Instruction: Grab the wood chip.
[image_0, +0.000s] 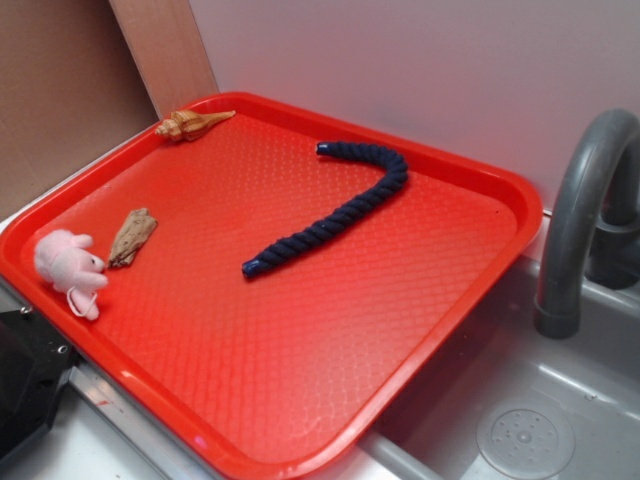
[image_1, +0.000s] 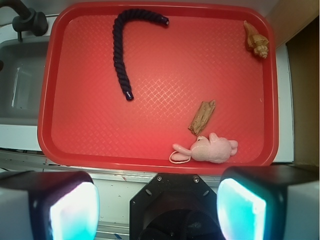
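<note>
On the red tray (image_1: 150, 150), your wood chip (image_1: 202, 116) lies flat near the edge closest to your hand (image_1: 158, 202), just beside a pink plush toy (image_1: 212, 149) and nearly touching its head. A dark blue rope (image_1: 121, 55) curves across the tray's far half, and a seashell (image_1: 256, 40) sits in a far corner. Your hand hovers outside the tray, fingers spread wide, holding nothing.

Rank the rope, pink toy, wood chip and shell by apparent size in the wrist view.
1. rope
2. pink toy
3. wood chip and shell: too alike to rank.
</note>
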